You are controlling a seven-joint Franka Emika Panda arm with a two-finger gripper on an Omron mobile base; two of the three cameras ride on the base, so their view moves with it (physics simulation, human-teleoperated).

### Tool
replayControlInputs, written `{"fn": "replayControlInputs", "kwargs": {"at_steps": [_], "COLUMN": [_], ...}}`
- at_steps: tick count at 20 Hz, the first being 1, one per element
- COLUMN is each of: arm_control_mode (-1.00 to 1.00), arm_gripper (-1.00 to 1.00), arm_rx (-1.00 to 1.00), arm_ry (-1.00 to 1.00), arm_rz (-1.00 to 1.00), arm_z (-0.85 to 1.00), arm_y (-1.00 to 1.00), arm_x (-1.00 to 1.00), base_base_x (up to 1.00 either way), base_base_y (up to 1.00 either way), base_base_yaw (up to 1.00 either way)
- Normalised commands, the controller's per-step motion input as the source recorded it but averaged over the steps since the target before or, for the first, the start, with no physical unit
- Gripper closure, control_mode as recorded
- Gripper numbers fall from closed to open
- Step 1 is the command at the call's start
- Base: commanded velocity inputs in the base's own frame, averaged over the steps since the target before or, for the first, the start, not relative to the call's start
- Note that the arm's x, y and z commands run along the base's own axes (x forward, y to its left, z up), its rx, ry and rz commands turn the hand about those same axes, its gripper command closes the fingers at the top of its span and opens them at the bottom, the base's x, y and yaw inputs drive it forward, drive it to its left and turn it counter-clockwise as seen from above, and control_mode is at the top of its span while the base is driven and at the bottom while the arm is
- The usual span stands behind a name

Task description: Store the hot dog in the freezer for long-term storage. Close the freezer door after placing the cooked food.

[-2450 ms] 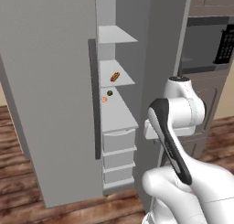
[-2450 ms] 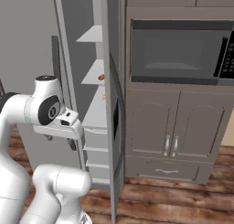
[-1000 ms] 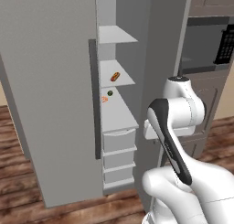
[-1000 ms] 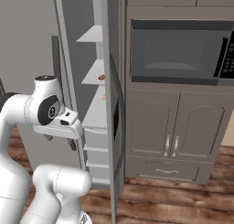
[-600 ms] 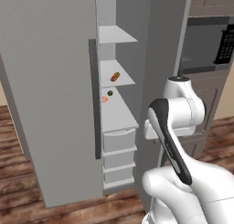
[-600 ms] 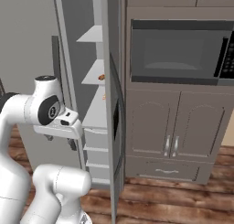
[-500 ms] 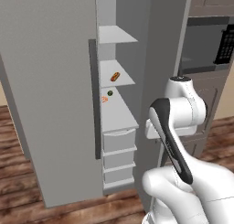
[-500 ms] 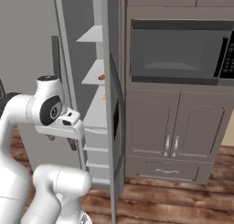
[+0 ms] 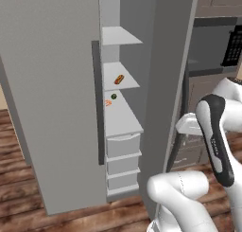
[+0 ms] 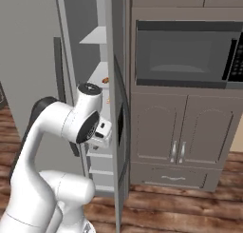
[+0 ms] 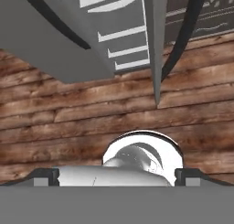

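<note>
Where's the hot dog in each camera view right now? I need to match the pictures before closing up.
Left base view: the hot dog lies on a middle white shelf of the freezer, above the small dark green item.
Right base view: hot dog peeks out beside the fridge's centre edge, above the arm.
Hand view: I can't find it; the camera looks down at the floor.
Shared landmark: the stack of white drawers.
</note>
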Motion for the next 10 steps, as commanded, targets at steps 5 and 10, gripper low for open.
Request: {"fn": "replayControlInputs", "kwargs": {"at_steps": [5,10], "arm_control_mode": [-1.00,-1.00], "arm_gripper": [-1.00,-1.00], "arm_rx": [0.12,0.01], "arm_ry": [-0.24,-0.26], "arm_rz": [0.12,0.14], "arm_z": [0.25,0.02], "arm_y": [-0.57,-0.46], "arm_x": [0.00,0.17], "base_base_x": [0.00,0.00], "base_base_y": [0.00,0.00], "base_base_yaw": [0.00,0.00]}}
